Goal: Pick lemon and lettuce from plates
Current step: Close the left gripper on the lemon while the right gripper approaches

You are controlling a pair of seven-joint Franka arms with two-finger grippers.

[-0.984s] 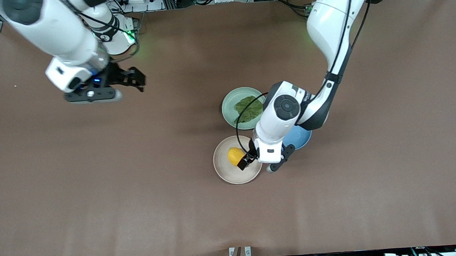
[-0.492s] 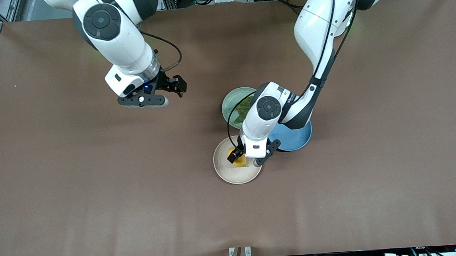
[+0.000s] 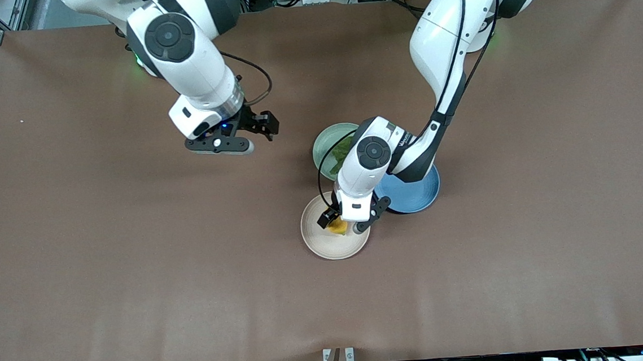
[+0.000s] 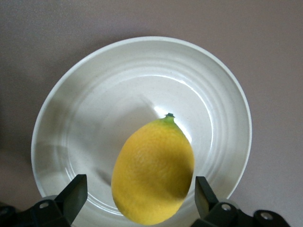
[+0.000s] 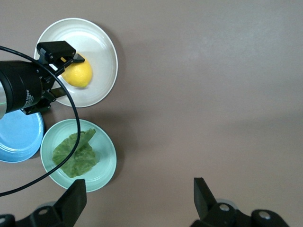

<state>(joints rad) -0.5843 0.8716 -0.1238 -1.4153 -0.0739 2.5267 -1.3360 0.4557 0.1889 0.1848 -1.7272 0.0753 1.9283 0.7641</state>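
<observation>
The yellow lemon (image 4: 154, 172) lies on the beige plate (image 4: 94, 104), the plate nearest the front camera (image 3: 326, 247). My left gripper (image 3: 340, 220) is low over that plate and open. Its fingers stand on either side of the lemon (image 3: 337, 228) with a gap on each side. The lettuce (image 5: 75, 156) lies flat on the mint green plate (image 5: 102, 175). In the front view my left arm partly hides the lettuce (image 3: 342, 148) and the mint plate (image 3: 323, 140). My right gripper (image 3: 260, 126) is open and empty over bare table, toward the right arm's end from the mint plate.
A blue plate (image 3: 416, 193) with nothing visible on it sits beside the other two plates, toward the left arm's end, partly under my left arm. The brown table (image 3: 135, 273) spreads wide around the plates. The left arm's cable (image 3: 326, 169) loops over the mint plate.
My left gripper has moved over the lemon and now straddles it. My right arm has swung from its end of the table toward the plates, gripper still open.
</observation>
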